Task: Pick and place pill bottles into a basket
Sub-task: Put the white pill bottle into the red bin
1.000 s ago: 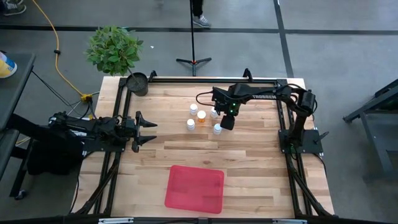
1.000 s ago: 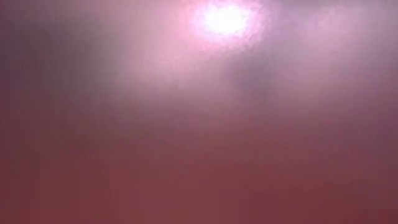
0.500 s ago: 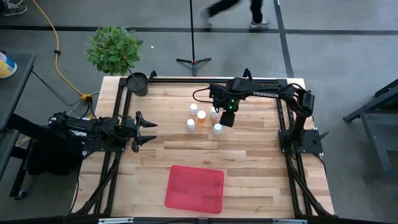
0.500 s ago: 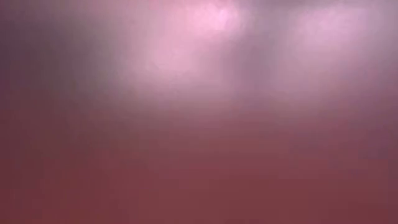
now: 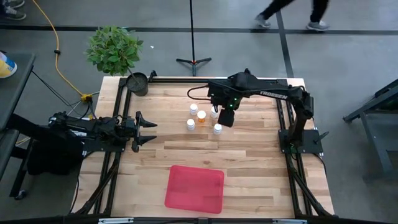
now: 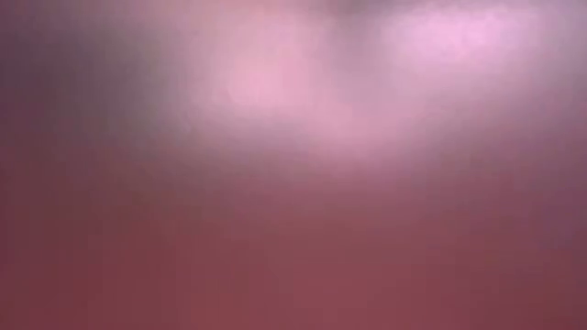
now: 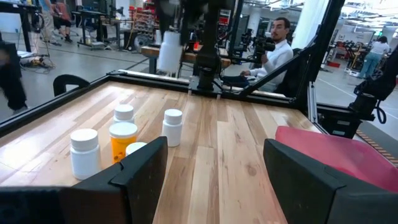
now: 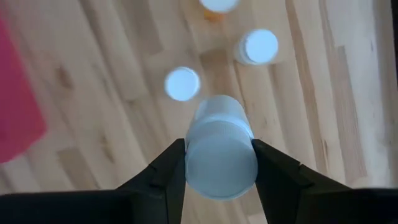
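My right gripper hangs over the cluster of pill bottles at the table's far middle and is shut on one white-capped bottle. The left wrist view shows this bottle held up in the air. Several other bottles stand upright on their bases on the wood; one with an orange body shows in the left wrist view. The red basket lies flat near the table's front edge. My left gripper waits open at the table's left side. My right gripper pinches the bottle between its two fingers, one on each side at the cap and upper body. The fingers come from above, pointing down. The bottle sits upright, cap up, lifted clear of the table.
A small dark pot and a green plant stand at the far left corner. Dark frame rails run along the table's left, right and far sides. The low view is filled by a red blur. People show beyond the table.
My right arm has raised its elbow and lifted its gripper, which has stayed over the bottle cluster, shifting only a little toward the far edge. A person has walked past beyond the table's far edge.
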`<state>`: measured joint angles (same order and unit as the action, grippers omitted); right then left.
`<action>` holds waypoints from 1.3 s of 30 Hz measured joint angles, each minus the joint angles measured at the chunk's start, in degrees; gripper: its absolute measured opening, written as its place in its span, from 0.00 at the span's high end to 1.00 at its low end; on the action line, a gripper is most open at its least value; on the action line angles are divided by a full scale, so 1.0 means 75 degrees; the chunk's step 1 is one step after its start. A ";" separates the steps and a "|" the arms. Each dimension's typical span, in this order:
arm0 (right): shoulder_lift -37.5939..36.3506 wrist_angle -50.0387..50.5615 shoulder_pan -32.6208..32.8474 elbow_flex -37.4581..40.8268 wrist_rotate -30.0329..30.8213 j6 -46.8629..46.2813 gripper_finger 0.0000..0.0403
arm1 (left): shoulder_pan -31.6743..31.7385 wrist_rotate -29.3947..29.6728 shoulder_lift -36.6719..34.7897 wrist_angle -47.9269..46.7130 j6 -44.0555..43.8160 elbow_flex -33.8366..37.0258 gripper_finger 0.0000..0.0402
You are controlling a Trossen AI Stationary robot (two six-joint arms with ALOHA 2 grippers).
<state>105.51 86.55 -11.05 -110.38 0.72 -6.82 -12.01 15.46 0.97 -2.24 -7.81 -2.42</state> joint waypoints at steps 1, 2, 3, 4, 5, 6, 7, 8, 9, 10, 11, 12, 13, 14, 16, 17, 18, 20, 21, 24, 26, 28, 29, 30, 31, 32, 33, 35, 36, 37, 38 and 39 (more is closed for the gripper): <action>-0.0003 0.0066 0.0118 -0.0163 -0.0036 -0.0094 0.64 | 0.0000 0.0000 0.0000 0.0000 0.0000 0.0000 0.26; -0.0003 0.0135 0.0246 -0.0325 -0.0068 -0.0190 0.64 | 0.0000 0.0000 0.0000 0.0000 0.0000 0.0000 0.26; -0.0003 0.0199 0.0379 -0.0475 -0.0090 -0.0298 0.64 | 0.0000 0.0000 0.0000 0.0000 0.0000 0.0000 0.26; -0.0003 0.0249 0.0532 -0.0613 -0.0092 -0.0410 0.64 | 0.0000 0.0000 0.0000 0.0000 0.0000 0.0000 0.26; -0.0003 0.0268 0.0678 -0.0738 -0.0094 -0.0512 0.64 | 0.0000 0.0003 0.0000 -0.0001 0.0000 0.0000 0.26; -0.0006 0.0273 0.0833 -0.0839 -0.0118 -0.0628 0.64 | 0.0000 0.0000 0.0001 0.0000 0.0000 0.0001 0.26; -0.0009 0.0275 0.0985 -0.0931 -0.0151 -0.0723 0.64 | 0.0000 0.0000 0.0003 -0.0001 0.0000 0.0000 0.26; -0.0009 0.0267 0.1156 -0.1010 -0.0183 -0.0840 0.64 | 0.0000 0.0002 0.0001 0.0000 -0.0002 0.0001 0.26; -0.0009 0.0235 0.1318 -0.1070 -0.0226 -0.0942 0.64 | 0.0000 0.0000 0.0000 0.0000 -0.0010 0.0000 0.26; -0.0009 0.0182 0.1486 -0.1098 -0.0294 -0.1053 0.64 | 0.0000 0.0000 0.0000 -0.0001 -0.0029 0.0000 0.26; -0.0009 0.0126 0.1658 -0.1117 -0.0349 -0.1146 0.64 | 0.0000 0.0000 0.0000 0.0000 -0.0032 0.0000 0.26; -0.0009 0.0054 0.1833 -0.1139 -0.0361 -0.1257 0.64 | 0.0000 0.0000 0.0000 0.0000 -0.0035 0.0000 0.26; -0.0009 -0.0027 0.2000 -0.1140 -0.0354 -0.1365 0.64 | 0.0000 -0.0005 0.0000 0.0000 -0.0037 0.0001 0.26; -0.0009 -0.0118 0.2163 -0.1140 -0.0350 -0.1479 0.64 | 0.0000 -0.0024 0.0001 0.0000 -0.0055 0.0000 0.26; -0.0009 -0.0411 0.2494 -0.1115 -0.0340 -0.1678 0.64 | 0.0000 -0.0135 0.0000 -0.0004 -0.0102 0.0000 0.26; -0.0009 -0.0593 0.2657 -0.1097 -0.0339 -0.1744 0.64 | 0.0000 -0.0184 0.0000 -0.0006 -0.0145 0.0000 0.26; -0.0009 -0.0814 0.2814 -0.1058 -0.0334 -0.1824 0.64 | 0.0000 -0.0215 0.0002 -0.0009 -0.0198 0.0001 0.26; -0.0009 -0.1240 0.3131 -0.1008 -0.0288 -0.1958 0.64 | 0.0000 -0.0258 0.0001 -0.0015 -0.0227 0.0001 0.26; -0.0009 -0.1457 0.3286 -0.0980 -0.0222 -0.2019 0.64 | 0.0000 -0.0300 0.0000 -0.0017 -0.0230 0.0003 0.26; -0.0012 -0.2220 0.3729 -0.0766 -0.0153 -0.2166 0.64 | 0.0000 -0.0401 0.0000 -0.0029 -0.0233 0.0000 0.26; -0.0003 -0.2581 0.4000 -0.0610 -0.0135 -0.2331 0.64 | 0.0000 -0.0410 0.0002 -0.0038 -0.0233 0.0001 0.26; 0.0082 -0.2778 0.4234 -0.0514 0.0013 -0.2517 0.64 | 0.0000 -0.0411 0.0001 -0.0038 -0.0258 0.0001 0.26; 0.0153 -0.2795 0.4365 -0.0485 0.0071 -0.2615 0.64 | 0.0000 -0.0412 0.0000 -0.0039 -0.0306 0.0000 0.26; 0.0229 -0.2831 0.4472 -0.0427 0.0117 -0.2718 0.64 | 0.0000 -0.0414 0.0002 -0.0041 -0.0386 0.0000 0.26; 0.0338 -0.2871 0.4560 -0.0401 0.0126 -0.2834 0.64 | 0.0000 -0.0423 0.0003 -0.0041 -0.0423 0.0000 0.26; 0.0470 -0.2916 0.4649 -0.0392 0.0127 -0.2927 0.64 | 0.0000 -0.0462 0.0000 -0.0041 -0.0431 0.0000 0.26; 0.0614 -0.2964 0.4743 -0.0377 0.0128 -0.3033 0.64 | 0.0000 -0.0565 0.0000 -0.0052 -0.0437 0.0002 0.26; 0.0931 -0.2950 0.4893 -0.0354 0.0118 -0.3169 0.64 | 0.0000 -0.0752 0.0002 -0.0069 -0.0453 0.0003 0.26; 0.1104 -0.2968 0.4946 -0.0354 0.0083 -0.3235 0.64 | 0.0000 -0.0821 0.0002 -0.0078 -0.0453 0.0000 0.26; 0.1295 -0.2989 0.4992 -0.0354 0.0022 -0.3287 0.64 | 0.0000 -0.0853 0.0001 -0.0086 -0.0455 0.0003 0.26; 0.1485 -0.2992 0.5028 -0.0356 -0.0019 -0.3337 0.64 | 0.0000 -0.0917 0.0003 -0.0100 -0.0455 0.0002 0.26; 0.1671 -0.2976 0.5060 -0.0354 -0.0057 -0.3384 0.64 | 0.0000 -0.0988 0.0000 -0.0107 -0.0464 0.0003 0.26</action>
<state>118.04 64.23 26.90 -113.03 0.29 -32.20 -12.01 8.05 0.97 -3.04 -11.29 -2.40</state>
